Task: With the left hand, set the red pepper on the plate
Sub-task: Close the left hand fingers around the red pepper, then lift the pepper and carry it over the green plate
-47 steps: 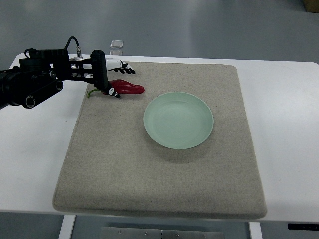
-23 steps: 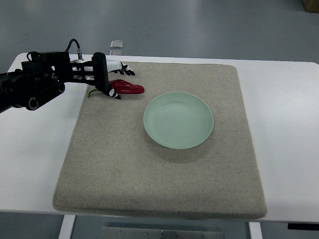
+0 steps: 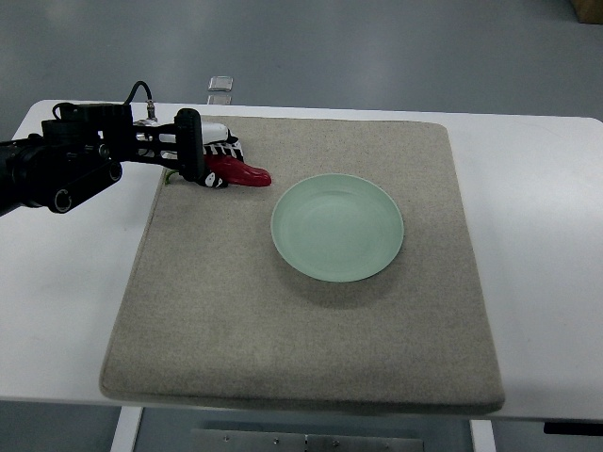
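Grasping stage reached: red pepper (image 3: 243,173) is clasped by the left hand (image 3: 215,162) at its stem end, near the mat's (image 3: 301,348) far left corner; plate (image 3: 337,227) sits bare, well apart; carry and placing are left

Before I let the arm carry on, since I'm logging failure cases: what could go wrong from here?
The left hand seems closed on only the stem end of the pepper, with the red tip sticking out, so it might swing or slip loose when lifted. The plate lies apart, to the right on the mat, so a drop on the way would probably land short of the rim.
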Controlling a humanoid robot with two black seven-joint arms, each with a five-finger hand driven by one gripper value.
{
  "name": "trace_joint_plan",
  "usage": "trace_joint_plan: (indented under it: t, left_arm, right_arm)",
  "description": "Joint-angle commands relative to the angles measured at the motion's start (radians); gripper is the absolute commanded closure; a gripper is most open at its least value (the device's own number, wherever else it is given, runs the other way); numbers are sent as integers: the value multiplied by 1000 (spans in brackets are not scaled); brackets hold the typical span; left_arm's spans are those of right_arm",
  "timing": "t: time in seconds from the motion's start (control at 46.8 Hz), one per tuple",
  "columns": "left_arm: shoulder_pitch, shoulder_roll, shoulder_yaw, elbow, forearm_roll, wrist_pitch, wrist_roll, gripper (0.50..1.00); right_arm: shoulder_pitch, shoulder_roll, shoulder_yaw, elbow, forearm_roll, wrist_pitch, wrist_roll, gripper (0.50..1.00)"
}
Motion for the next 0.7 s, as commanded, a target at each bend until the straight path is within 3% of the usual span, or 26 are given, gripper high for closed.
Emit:
trace_joint_plan:
  t: [0.0,0.683]
  left_arm:
    - [-1,0,-1,0,0,0,2,1000]
    - [-17,-3,-99,-6,-23,21,3,1000]
  right_arm:
    - [0,0,0,0,0,0,0,568]
    - [0,0,0,0,0,0,0,568]
